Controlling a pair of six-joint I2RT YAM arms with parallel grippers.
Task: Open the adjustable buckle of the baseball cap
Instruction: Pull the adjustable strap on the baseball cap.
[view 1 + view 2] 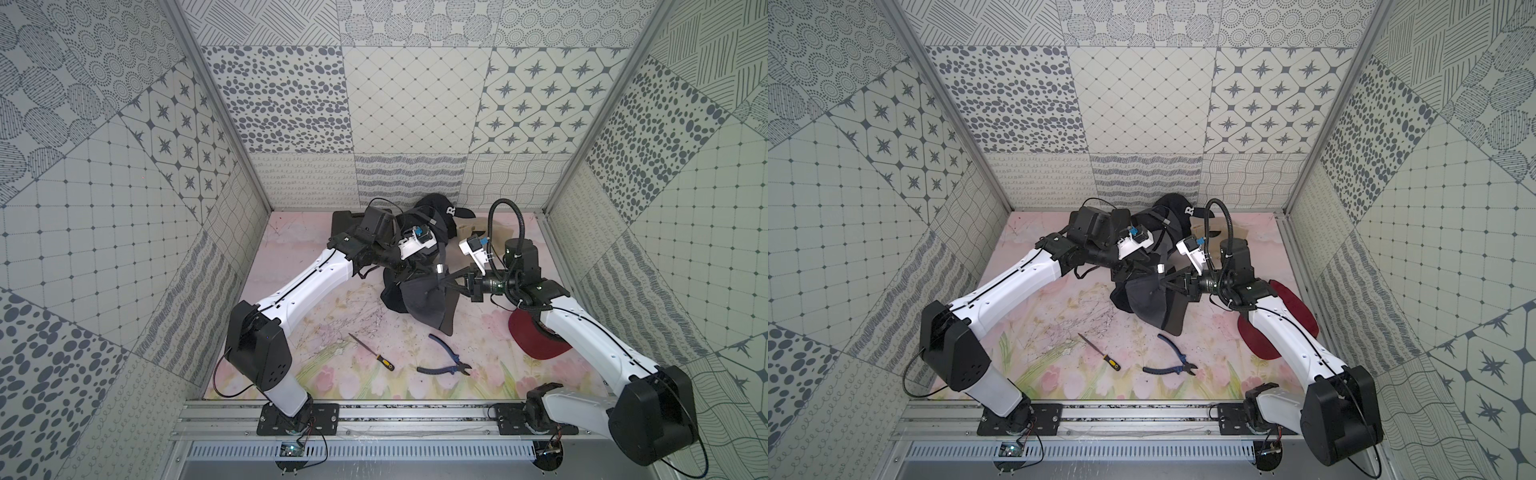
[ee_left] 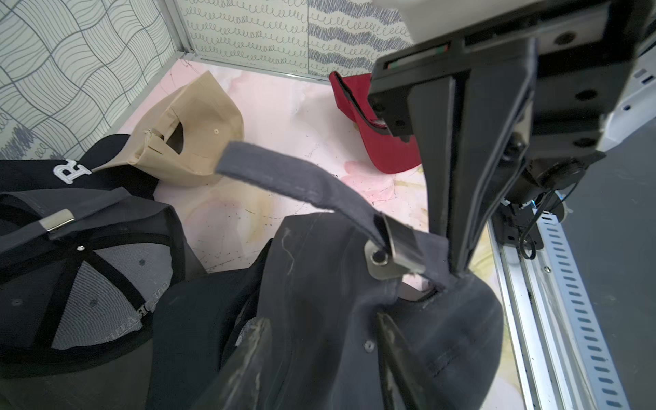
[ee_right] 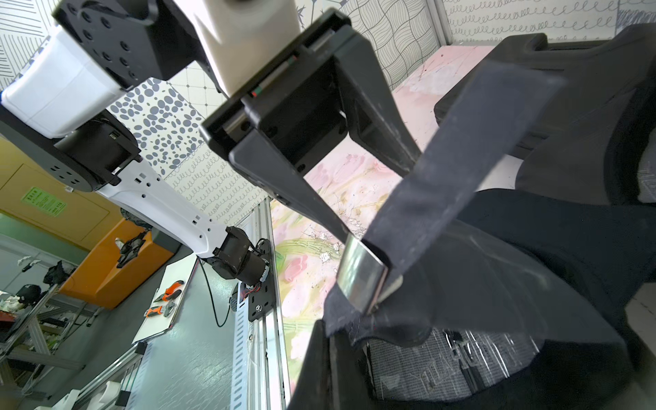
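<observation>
right gripper (image 2: 458, 270) is pinched tight, its two black fingers closed flat on the back band of the dark grey cap (image 2: 319, 301), right beside the buckle (image 2: 397, 248). our left gripper (image 3: 380, 202) stands about half spread and has hold of nothing. one of its fingertips (image 3: 332, 222) sits at the edge of the buckle, and the other stands apart from it, beside the strap (image 3: 468, 142).

the cap is faded charcoal cotton with stitched eyelets and a few pale scuffs. its buckle is a small polished metal clasp on a riveted plate. we think the flap sits tilted up off that plate, with the strap threaded under it. in both top views the cap sags from between the two grippers down onto the table (image 1: 332, 316).

the table wears a pink and green flower print, scratched and speckled. grey-on-white patterned tile walls stand around it. beyond the grippers, toward the back wall, lie a black cap (image 1: 434, 205) with a white letter and a beige cap (image 2: 198, 117). a grey mesh cap (image 2: 99, 294) lies close beside the left gripper, and a red cap (image 1: 528, 336) lies under the right forearm. nearer the arm bases than both grippers lie a screwdriver (image 1: 372, 353) and blue-handled pliers (image 1: 446, 357).

the strap's long axis runs from the buckle up and away from the right gripper. its free end is in the air, pointing toward the beige cap. the cap's back opening faces up at the grippers, with the crown below them.
</observation>
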